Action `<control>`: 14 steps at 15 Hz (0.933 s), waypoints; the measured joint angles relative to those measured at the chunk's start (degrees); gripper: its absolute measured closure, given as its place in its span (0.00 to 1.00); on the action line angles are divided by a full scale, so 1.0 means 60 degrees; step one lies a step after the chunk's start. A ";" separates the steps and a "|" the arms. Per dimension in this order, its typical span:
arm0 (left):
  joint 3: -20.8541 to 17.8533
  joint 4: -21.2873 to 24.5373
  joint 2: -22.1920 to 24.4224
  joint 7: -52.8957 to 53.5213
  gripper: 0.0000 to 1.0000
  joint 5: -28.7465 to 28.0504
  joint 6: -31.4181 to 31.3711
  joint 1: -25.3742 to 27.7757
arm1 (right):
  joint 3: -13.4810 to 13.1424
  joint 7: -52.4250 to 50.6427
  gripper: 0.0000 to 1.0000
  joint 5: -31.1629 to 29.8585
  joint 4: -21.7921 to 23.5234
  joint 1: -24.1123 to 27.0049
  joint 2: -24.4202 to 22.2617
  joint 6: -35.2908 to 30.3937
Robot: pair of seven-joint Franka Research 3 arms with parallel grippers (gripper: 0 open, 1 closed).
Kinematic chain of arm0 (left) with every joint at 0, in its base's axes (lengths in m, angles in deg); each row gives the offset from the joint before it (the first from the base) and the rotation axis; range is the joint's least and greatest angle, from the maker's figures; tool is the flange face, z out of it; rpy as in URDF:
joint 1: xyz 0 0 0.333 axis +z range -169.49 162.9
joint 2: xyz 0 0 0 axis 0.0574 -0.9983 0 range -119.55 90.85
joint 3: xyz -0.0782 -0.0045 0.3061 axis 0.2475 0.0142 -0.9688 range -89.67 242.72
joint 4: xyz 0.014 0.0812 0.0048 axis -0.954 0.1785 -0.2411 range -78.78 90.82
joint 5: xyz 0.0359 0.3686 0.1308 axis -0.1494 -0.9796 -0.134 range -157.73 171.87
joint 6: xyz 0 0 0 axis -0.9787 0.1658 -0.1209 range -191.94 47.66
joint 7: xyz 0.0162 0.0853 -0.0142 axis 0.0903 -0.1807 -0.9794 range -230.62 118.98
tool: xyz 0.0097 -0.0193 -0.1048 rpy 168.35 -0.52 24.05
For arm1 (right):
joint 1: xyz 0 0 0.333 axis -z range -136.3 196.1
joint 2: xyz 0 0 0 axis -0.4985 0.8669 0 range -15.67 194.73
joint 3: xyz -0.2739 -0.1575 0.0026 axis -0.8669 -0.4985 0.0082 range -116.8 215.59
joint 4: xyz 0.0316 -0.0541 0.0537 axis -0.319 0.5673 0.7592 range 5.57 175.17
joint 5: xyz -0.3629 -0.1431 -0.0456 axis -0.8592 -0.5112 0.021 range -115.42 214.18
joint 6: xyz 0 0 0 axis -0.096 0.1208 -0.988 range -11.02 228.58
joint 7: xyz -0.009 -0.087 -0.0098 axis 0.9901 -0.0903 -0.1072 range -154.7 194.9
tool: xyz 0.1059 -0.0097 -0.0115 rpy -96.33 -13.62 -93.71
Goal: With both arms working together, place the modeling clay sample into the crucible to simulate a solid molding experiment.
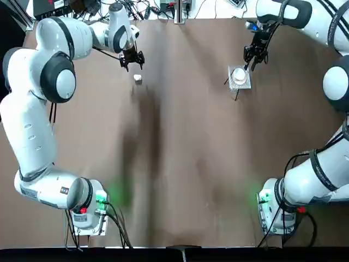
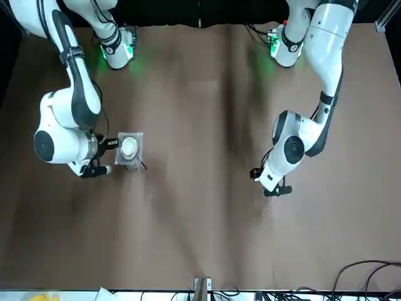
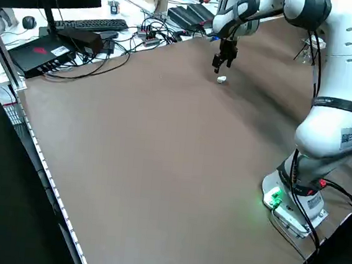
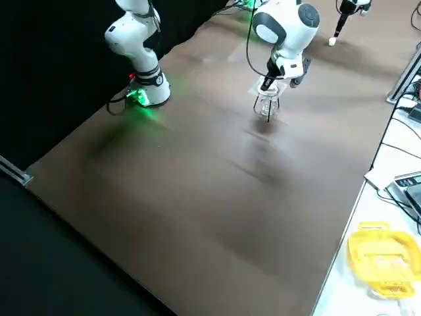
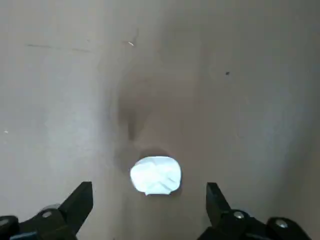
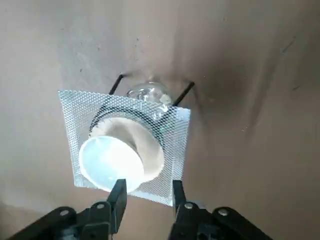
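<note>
I am working at a wide brown surface with a matte, faintly streaked face, and the task is at its opening step: nothing is lifted yet. My left claw is hovering low over the modeling clay sample, its two dark fingers spread wide to either side of it and not touching. The sample is a tiny whitish lump, rounded and slightly crumpled on top, with a dark shadowed edge beneath, lying alone on the far left part of the surface. My right claw is poised over the crucible on the far right part, well apart from the clay; its fingers are only narrowly parted and gripping nothing. The crucible is a small, smooth white ceramic cup, and it has no lid on. It is sitting on a square silvery mesh pad, a fine woven grid, held up by a stand with thin dark wire legs, and something clear and glassy is showing under the mesh. I judge the next move calls for my left claw to sink and pinch the soft lump gently, while my right claw steadies the cup, which is already open to receive the clay.
</note>
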 joint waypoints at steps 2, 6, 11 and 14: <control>-0.0007 0.0006 -0.0169 -0.0003 0.00 -0.0075 -0.0104 0.0006 | 0.0001 0.0130 0.56 0.0063 0.0001 -0.0106 0.0131 0.0174; -0.0007 0.0005 -0.0578 -0.0018 0.00 -0.0472 -0.0386 0.0009 | 0.0000 0.0287 0.57 0.0111 0.0003 -0.0185 0.0288 0.0207; 0.0001 0.0003 -0.0857 -0.0021 0.00 -0.0536 -0.0647 -0.0055 | -0.0005 0.0346 0.61 0.0112 0.0037 -0.0188 0.0423 0.0155; 0.0001 0.0003 -0.0887 -0.0021 0.02 -0.0547 -0.0649 -0.0074 | -0.0005 0.0357 0.70 0.0114 0.0050 -0.0192 0.0423 0.0144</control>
